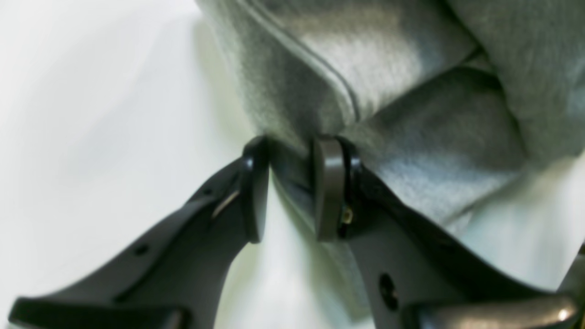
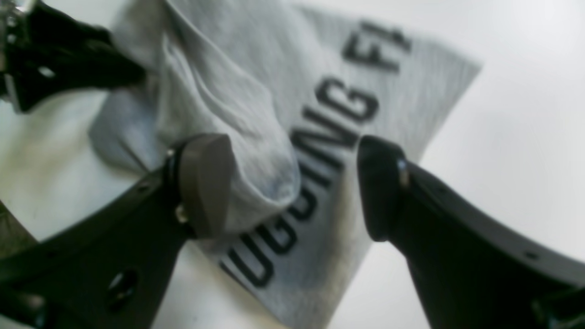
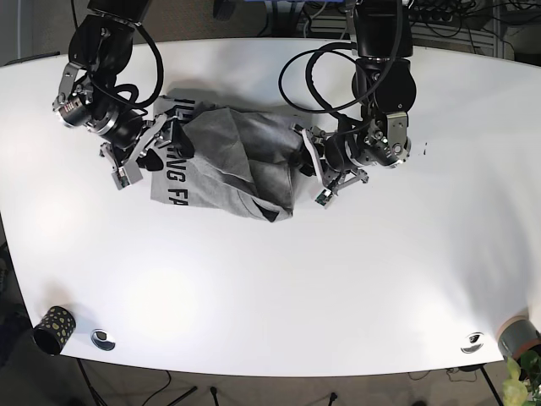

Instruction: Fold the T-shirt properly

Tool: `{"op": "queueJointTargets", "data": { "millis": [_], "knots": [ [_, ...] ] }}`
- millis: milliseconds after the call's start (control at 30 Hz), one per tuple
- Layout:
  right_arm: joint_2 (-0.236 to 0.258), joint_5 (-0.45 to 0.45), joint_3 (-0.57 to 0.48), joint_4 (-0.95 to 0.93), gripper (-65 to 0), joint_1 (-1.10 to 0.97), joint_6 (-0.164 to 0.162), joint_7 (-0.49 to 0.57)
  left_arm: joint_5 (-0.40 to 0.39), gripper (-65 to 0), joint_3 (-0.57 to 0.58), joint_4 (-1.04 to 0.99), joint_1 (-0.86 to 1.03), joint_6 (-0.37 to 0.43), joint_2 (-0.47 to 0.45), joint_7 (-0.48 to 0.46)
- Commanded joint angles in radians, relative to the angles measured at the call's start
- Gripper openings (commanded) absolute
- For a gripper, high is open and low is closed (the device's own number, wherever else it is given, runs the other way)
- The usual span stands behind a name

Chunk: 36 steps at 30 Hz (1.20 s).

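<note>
The grey T-shirt [image 3: 228, 161] with black lettering lies crumpled on the white table [image 3: 270, 279], left of centre. My left gripper [image 3: 311, 165] is at the shirt's right edge. In the left wrist view its fingers [image 1: 329, 187] stand close together with a fold of the grey cloth [image 1: 411, 137] pinched between their tips [image 1: 291, 183]. My right gripper [image 3: 156, 148] is at the shirt's left side. In the right wrist view it [image 2: 292, 187] is partly open over the lettered cloth [image 2: 347, 105], with a raised fold below it.
A dark patterned cup [image 3: 52, 328] and a small round object [image 3: 103, 338] sit at the front left. Another small round object [image 3: 472, 342] and a grey pot [image 3: 517, 337] sit at the front right. Cables hang at the back.
</note>
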Motion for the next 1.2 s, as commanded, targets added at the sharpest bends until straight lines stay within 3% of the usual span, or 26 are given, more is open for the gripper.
{"op": "queueJointTargets", "data": {
  "millis": [0, 100, 333, 667, 867, 1067, 1167],
  "knots": [
    [-0.014, 0.04, 0.002, -0.003, -23.5, 0.002, 0.006, 0.02, -0.008, -50.4, 0.001, 0.047, -0.017, 0.003, -0.007, -0.009],
    [-0.019, 0.085, -0.011, -0.005, -23.5, -0.03, 0.006, 0.02, -0.008, -50.4, 0.001, 0.064, -0.007, 0.003, -0.017, -0.009],
    [-0.007, 0.18, -0.181, -0.003, -23.9, -0.052, 0.006, 0.021, -0.008, -50.4, -0.001, 0.136, 0.005, 0.003, -0.05, -0.009],
    [-0.083, 0.169, -0.371, -0.052, -23.9, -0.003, 0.006, 0.029, -0.008, -50.4, -0.075, 0.222, 0.026, 0.003, -0.082, -0.009],
    [-0.097, 0.097, -0.531, -0.062, -24.1, 0.02, 0.006, 0.029, -0.008, -50.4, -0.128, 0.254, 0.032, 0.003, -0.149, -0.009],
    [-0.091, 0.091, -0.482, -0.026, -24.1, 0.017, 0.006, 0.029, -0.002, -50.3, -0.118, 0.253, 0.029, 0.003, -0.208, -0.009],
    [-0.059, 0.092, -0.42, 0.006, -24.1, 0.019, 0.006, 0.029, 0.0, -50.1, -0.076, 0.257, 0.028, 0.003, -0.218, -0.009]
  ]
}}
